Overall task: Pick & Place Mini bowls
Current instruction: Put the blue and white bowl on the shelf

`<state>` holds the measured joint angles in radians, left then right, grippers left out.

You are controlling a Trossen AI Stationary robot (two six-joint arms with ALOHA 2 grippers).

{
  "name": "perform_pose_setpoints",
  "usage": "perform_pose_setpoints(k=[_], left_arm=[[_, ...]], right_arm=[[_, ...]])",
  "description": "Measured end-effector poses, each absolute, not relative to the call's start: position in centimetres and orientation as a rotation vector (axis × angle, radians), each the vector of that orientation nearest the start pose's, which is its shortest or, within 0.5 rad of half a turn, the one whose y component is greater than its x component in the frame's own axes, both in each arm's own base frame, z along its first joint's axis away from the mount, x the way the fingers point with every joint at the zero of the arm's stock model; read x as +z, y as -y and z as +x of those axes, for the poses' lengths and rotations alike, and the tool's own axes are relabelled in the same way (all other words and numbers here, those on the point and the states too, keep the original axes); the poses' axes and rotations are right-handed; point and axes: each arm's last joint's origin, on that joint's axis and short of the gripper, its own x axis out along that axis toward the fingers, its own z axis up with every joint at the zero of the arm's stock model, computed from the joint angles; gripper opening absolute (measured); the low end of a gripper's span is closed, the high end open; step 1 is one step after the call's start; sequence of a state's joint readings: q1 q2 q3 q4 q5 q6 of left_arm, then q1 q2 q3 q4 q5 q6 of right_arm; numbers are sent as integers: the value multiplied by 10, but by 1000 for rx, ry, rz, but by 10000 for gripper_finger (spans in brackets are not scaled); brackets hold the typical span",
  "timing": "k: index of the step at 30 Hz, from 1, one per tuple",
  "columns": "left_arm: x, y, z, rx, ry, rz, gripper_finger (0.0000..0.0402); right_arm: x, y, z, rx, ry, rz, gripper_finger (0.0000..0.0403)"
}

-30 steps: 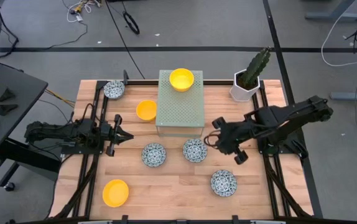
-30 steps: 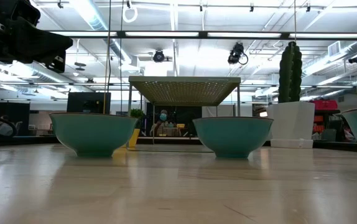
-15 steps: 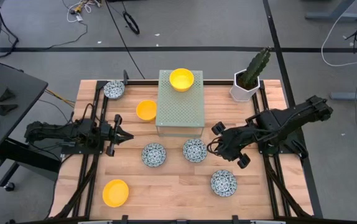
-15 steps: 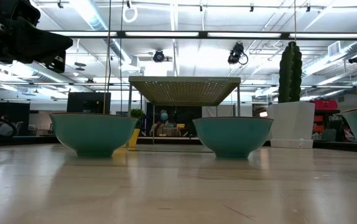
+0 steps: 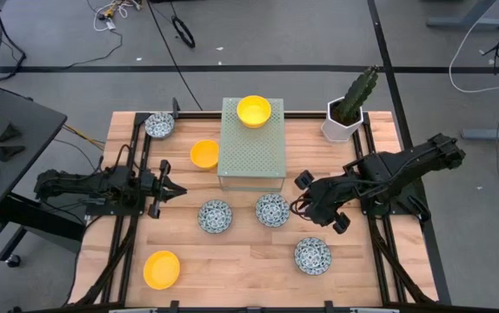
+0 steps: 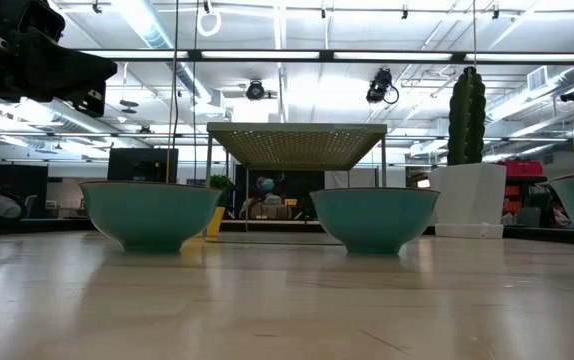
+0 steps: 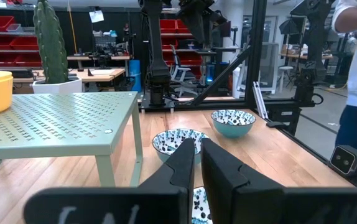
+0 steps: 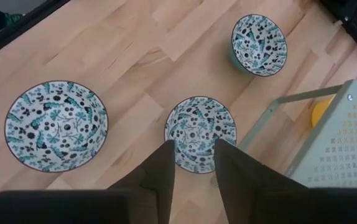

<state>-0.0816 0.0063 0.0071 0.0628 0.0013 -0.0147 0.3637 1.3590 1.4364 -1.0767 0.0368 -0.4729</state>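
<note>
The right claw [image 5: 305, 205] has moved in just beside the patterned bowl [image 5: 272, 209] near the green rack [image 5: 251, 144], its fingers now parted and holding nothing, ready for pickup.

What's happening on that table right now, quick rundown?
Right gripper open, empty, above middle blue-patterned white bowl. Left gripper shut, parked at left edge. Green perforated metal stand close beside that bowl.
</note>
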Motion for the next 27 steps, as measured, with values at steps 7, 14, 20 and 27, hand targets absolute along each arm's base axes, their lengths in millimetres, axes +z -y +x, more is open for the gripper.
perform_pose_setpoints(k=[7,14,20,27], left_arm=[[171,8,97,-84,63,-17,34],[171,8,97,-84,63,-17,34],[171,8,97,-83,63,-17,34],[171,8,97,-83,62,-17,34]], right_arm=[[359,-91,241,536,-886,-645,117],[360,-91,243,552,-861,-679,117],[355,-94,249,564,-875,-696,117],[343,-98,261,581,-914,-714,119]])
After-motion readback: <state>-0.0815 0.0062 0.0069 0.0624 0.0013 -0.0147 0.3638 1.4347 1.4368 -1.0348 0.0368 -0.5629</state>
